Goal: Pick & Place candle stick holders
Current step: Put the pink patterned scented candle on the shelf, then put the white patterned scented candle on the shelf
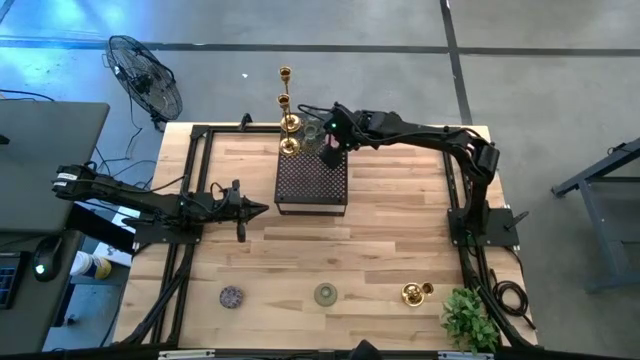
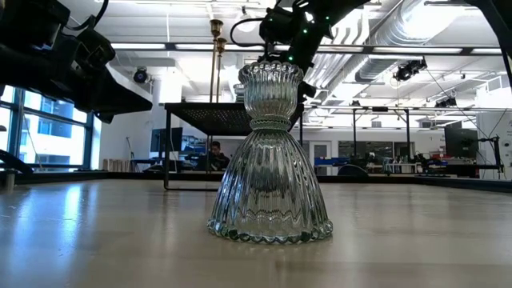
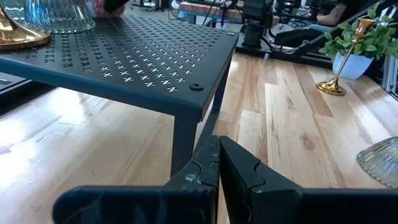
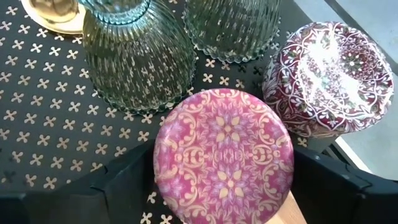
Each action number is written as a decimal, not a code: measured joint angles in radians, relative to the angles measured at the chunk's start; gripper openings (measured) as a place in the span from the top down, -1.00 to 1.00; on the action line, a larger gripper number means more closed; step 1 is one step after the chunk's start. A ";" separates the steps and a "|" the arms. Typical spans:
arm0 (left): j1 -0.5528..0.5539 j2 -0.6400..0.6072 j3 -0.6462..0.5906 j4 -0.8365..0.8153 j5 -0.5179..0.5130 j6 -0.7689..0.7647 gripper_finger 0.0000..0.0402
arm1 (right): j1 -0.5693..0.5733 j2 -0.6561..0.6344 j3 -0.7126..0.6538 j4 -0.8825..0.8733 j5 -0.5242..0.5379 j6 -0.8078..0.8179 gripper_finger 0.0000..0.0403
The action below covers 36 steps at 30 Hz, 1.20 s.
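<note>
My right gripper (image 1: 331,150) is over the far right corner of the dark perforated stand (image 1: 311,185), shut on a pink patterned holder (image 4: 224,152). Beside the pink holder on the stand are a red-and-white patterned holder (image 4: 329,78), two ribbed glass holders (image 4: 137,56) and tall gold candlesticks (image 1: 288,112), which stand on their round bases. My left gripper (image 1: 256,208) is shut and empty, low over the table just left of the stand; it also shows in the left wrist view (image 3: 219,165). My right gripper holds the pink holder between its two fingers (image 4: 134,177), which stand on opposite sides of its round body (image 4: 163,163), below the patterned top. The fingers come from above, pointing down. The holder is upright; whether its foot rests on the stand I cannot tell.
Near the table's front edge stand a grey-purple holder (image 1: 232,296), a greenish ribbed glass holder (image 1: 326,293) that also shows in the low view (image 2: 270,160), and a gold candlestick (image 1: 415,292) beside a leafy plant (image 1: 468,318). Bare wood lies between these and the stand.
</note>
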 joint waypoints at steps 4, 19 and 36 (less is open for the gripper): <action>0.000 0.000 0.000 0.000 0.002 0.000 1.00 | 0.000 0.000 0.000 0.006 0.023 -0.018 -0.61; 0.000 0.000 0.000 0.000 0.003 0.000 1.00 | 0.022 0.000 0.002 0.045 0.057 -0.077 -0.62; 0.000 0.000 0.000 -0.004 0.005 0.000 1.00 | 0.118 -0.188 0.002 -0.026 0.191 -0.088 -0.49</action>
